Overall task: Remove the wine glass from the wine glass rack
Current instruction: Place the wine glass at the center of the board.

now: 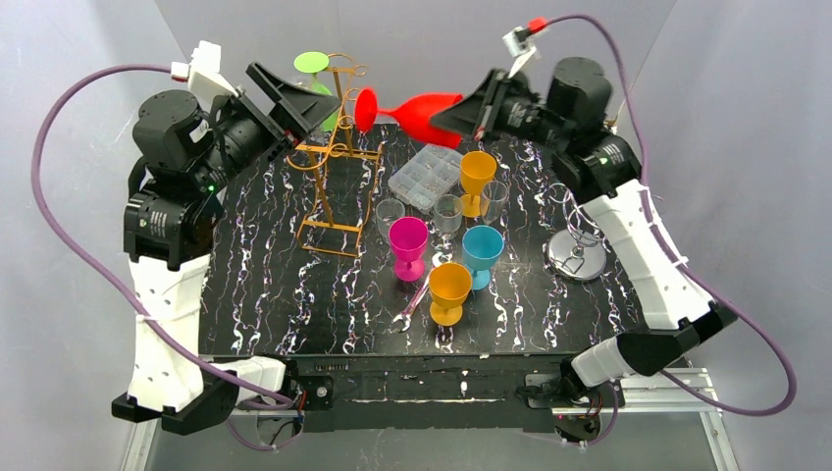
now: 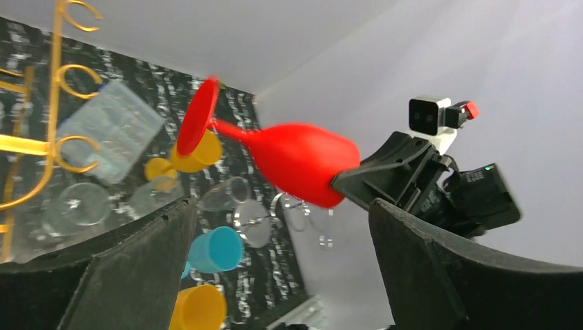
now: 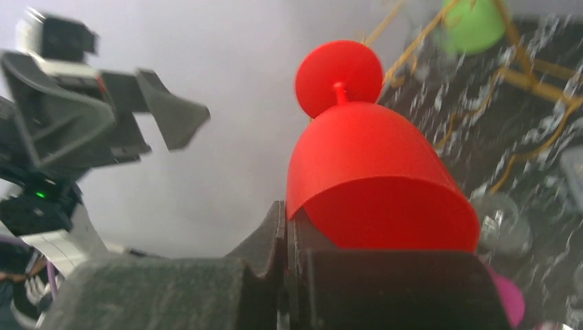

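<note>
A red wine glass [image 1: 422, 110] [image 2: 302, 161] [image 3: 371, 179] lies sideways in the air at the back of the table, foot pointing left. My right gripper [image 1: 461, 118] [image 3: 285, 213] is shut on the bowl's rim. The glass is off the gold wine glass rack [image 1: 334, 167] [image 2: 51, 110] [image 3: 522, 62], just to its right. A green glass [image 1: 312, 63] [image 3: 471, 24] hangs upside down at the rack's top. Beside the rack's upper left, my left gripper [image 1: 294, 103] [image 2: 282, 213] stands wide open and holds nothing, its jaws facing the red glass.
In the middle of the black marbled table [image 1: 265, 294] stand a magenta glass [image 1: 408, 240], two orange glasses [image 1: 449, 287] [image 1: 477, 172], a teal glass [image 1: 482, 247] and clear glasses [image 1: 446, 211]. A clear plastic box [image 1: 425, 177] lies behind them. A silver rack [image 1: 577, 245] stands at the right.
</note>
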Motion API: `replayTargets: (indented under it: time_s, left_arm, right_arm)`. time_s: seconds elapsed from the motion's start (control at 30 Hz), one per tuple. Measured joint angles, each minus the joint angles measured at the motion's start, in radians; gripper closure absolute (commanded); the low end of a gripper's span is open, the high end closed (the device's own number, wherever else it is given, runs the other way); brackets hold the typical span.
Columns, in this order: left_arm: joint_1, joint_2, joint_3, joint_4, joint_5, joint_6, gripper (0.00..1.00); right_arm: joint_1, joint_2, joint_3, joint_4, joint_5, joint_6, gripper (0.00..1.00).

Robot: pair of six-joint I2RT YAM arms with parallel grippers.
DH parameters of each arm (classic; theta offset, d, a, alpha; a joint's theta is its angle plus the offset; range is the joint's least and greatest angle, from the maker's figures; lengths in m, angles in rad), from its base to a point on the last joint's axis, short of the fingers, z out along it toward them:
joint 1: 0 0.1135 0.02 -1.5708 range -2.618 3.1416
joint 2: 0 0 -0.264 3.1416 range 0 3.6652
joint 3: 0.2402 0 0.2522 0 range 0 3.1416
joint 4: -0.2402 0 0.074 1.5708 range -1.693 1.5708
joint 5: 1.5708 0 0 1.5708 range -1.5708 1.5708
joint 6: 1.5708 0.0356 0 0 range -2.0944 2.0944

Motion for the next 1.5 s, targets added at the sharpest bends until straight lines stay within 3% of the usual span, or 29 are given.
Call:
replayTargets:
  time_s: [0.2, 0.47, 0.9, 1.5]
  left_arm:
    - [0.000, -0.018, 0.050, -0.144, -0.089, 0.154, 0.03]
    - [0.000, -0.038, 0.054, -0.243, -0.167, 0.266, 0.03]
    - [0.000, -0.058, 0.067, -0.323, -0.293, 0.362, 0.02]
    - [0.000, -0.191, 0.110, -0.362, -0.525, 0.471, 0.02]
  right_arm:
    - [0.185, 0.088, 0.124, -0.418, 0.066, -0.185, 0.99]
    - [0.376, 0.141, 0.142, -0.689, 0.208, -0.298, 0.99]
    - [0.611, 0.375, 0.145, -0.773, 0.472, -0.357, 0.99]
    - [0.696, 0.631, 0.341, -0.885, 0.636, -0.413, 0.99]
